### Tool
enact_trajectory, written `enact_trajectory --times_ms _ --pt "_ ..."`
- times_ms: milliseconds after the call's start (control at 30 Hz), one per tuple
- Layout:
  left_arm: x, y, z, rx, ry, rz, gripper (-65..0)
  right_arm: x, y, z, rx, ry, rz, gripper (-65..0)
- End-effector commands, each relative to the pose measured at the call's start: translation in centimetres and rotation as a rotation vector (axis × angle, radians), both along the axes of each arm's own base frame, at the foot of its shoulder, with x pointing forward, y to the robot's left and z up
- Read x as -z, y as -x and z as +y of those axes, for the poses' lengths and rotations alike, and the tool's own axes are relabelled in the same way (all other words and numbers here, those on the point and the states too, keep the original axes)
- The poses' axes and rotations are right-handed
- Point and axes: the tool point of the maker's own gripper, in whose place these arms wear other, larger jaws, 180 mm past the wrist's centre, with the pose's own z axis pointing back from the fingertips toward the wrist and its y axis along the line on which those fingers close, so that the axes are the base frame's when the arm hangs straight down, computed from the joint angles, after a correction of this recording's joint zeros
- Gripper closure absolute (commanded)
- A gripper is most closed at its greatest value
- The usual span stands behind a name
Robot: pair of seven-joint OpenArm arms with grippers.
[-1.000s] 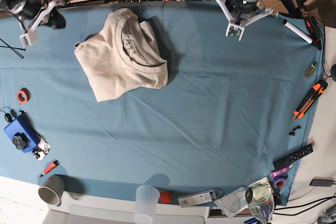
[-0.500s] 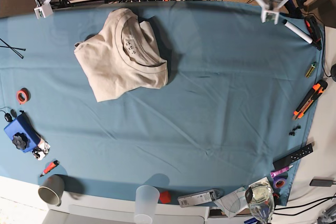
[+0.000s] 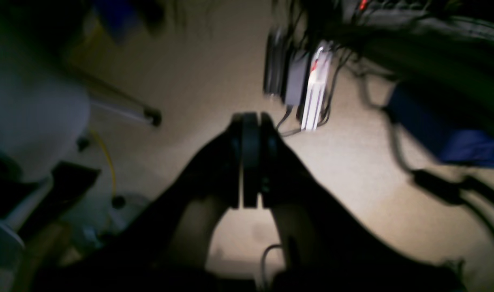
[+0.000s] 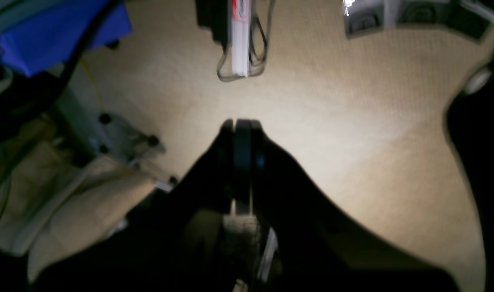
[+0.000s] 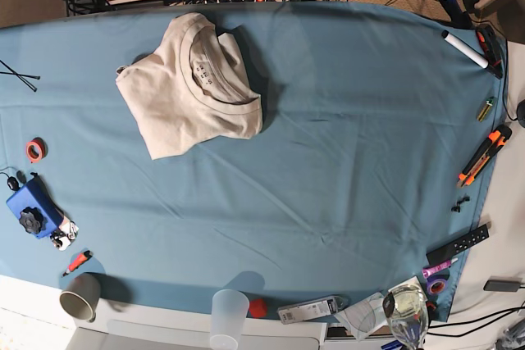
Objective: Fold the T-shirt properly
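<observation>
T-shirt (image 5: 191, 86) seen folded into compact bundle, collar up, on blue tablecloth (image 5: 344, 161), upper-left part of base view. Long axis judged diagonal, upper right to lower left.

Left gripper (image 3: 250, 162): jaws pressed together, nothing held. Right gripper (image 4: 242, 162): same, empty. Both wrist views filled by carpet floor (image 4: 352, 121) (shirt absent there), so shirt judged back toward table from both.

Left arm judged nearer.

Count: one T-shirt, two grippers.
</observation>
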Motion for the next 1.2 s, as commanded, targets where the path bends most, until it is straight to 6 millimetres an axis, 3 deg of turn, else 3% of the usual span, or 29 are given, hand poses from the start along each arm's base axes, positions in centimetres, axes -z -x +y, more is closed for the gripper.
enact_trajectory --times_ms 0,133,467,633,800,967,1167 --pt "0.5 0.2 0.1 -0.005 0.006 0.006 0.0 0.2 -0.3 -0.3 -0.008 0.007 -0.010 0.0" --pt "4.3 1.9 0.3 -0.054 0.033 0.077 0.0 2.6 -0.6 0.3 0.001 -0.009 0.007 0.0" --pt "13.2 4.6 -1.6 -0.089 0.168 0.229 0.0 8.8 -0.8 0.4 0.102 -0.021 0.087 0.0" --pt "16.4 3.4 -1.5 -0.050 0.148 0.179 0.0 11.6 -3.2 -0.6 0.142 0.033 -0.023 0.0" --pt "19.0 1.0 -1.8 -0.016 0.130 0.034 0.0 13.3 -6.3 -1.3 0.143 0.068 -0.143 0.0" --pt "21.2 0.9 -3.0 -0.027 0.140 -0.010 0.0 14.3 -9.4 -1.3 0.137 0.076 -0.256 0.0" --pt "22.6 0.1 -2.7 -0.089 0.074 -0.056 0.0 16.7 -9.5 -2.1 -0.057 0.241 -0.237 0.0"
